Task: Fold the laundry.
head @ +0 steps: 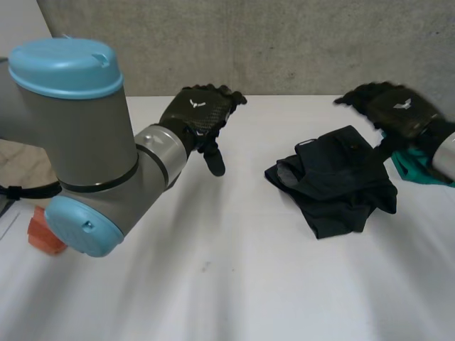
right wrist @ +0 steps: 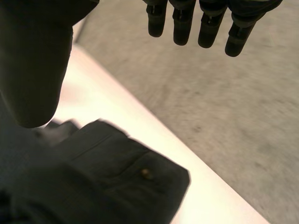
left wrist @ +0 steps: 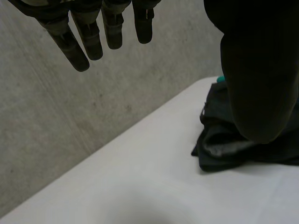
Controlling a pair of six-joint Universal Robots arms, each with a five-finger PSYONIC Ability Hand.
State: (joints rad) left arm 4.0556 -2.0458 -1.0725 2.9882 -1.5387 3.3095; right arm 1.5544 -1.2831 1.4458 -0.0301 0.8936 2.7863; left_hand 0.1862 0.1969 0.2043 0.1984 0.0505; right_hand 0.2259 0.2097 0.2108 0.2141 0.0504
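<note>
Showing button (right wrist: 145, 172) on black garment (right wrist: 93, 186), right wrist view

Head view: taken from high between and behind the arms, faced down and forward across the flat white table (head: 234, 284) to the grey concrete wall (head: 284, 42); the widest and farthest of the three.
Left wrist view: taken along the palm of the black left hand (left wrist: 88, 37), low over the table and faced toward the wall.
Right wrist view: taken along the palm of the black right hand (right wrist: 209, 28), set very near the cloth and faced toward the wall.
Shared ground: the crumpled black fabric garment (head: 334, 181), the table and the wall are seen in all three views.
</note>
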